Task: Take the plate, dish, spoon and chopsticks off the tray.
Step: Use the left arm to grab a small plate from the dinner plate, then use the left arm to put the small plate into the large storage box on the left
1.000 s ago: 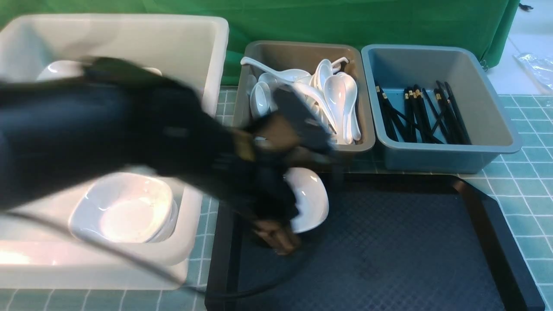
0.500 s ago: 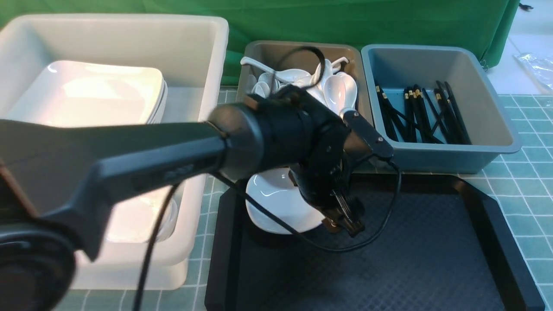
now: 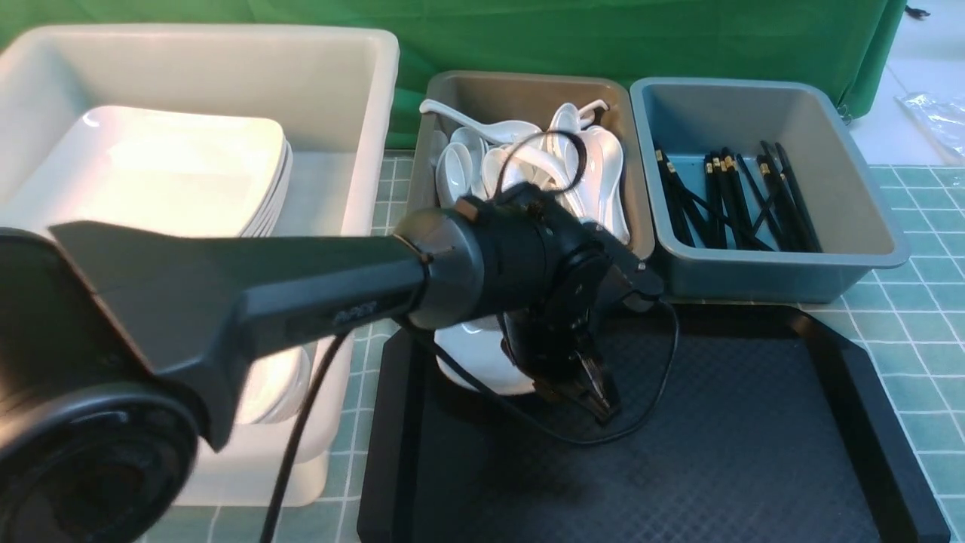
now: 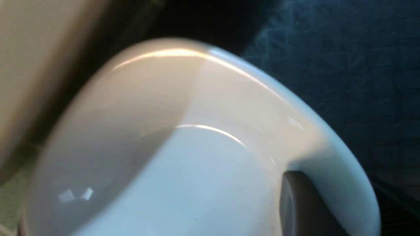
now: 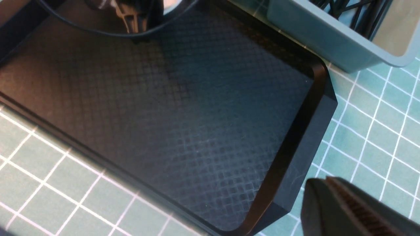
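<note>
Dish grab at tray corner, left side

Working dish [image 3: 475, 351] with left pincer [image 3: 580, 396], arm stretched over far left corner of tray [image 3: 754, 437]. Last task item on tray by the look of it: plates [image 3: 166, 166] stacked in white tub [image 3: 354, 90], spoons [image 3: 595, 166] in grey-brown bin [image 3: 520, 94], chopsticks [image 3: 739, 204] in blue-grey bin [image 3: 829, 136]. Cannot say which of those belong to this job.

Rim grip, probably because too wide to span whole. From wrist camera: one finger [image 4: 295, 203] inside dish [image 4: 183, 157], flat against wall; other finger hidden below rim. So wall between fingers, bulk of dish off to robot's left of fingertips. Cannot tell whether clamped or only straddling. Cannot tell whether lifted off tray floor either.

Sits at corner nearest tub, so short haul to small dishes [image 3: 283, 377] stacked there, likely drop spot.

Other side: right pincer [image 5: 325, 196] clenched, empty, hanging over table [image 5: 361, 131] just off a right-hand corner of tray [image 5: 197, 114]. Probably kept out of left arm's way.
</note>
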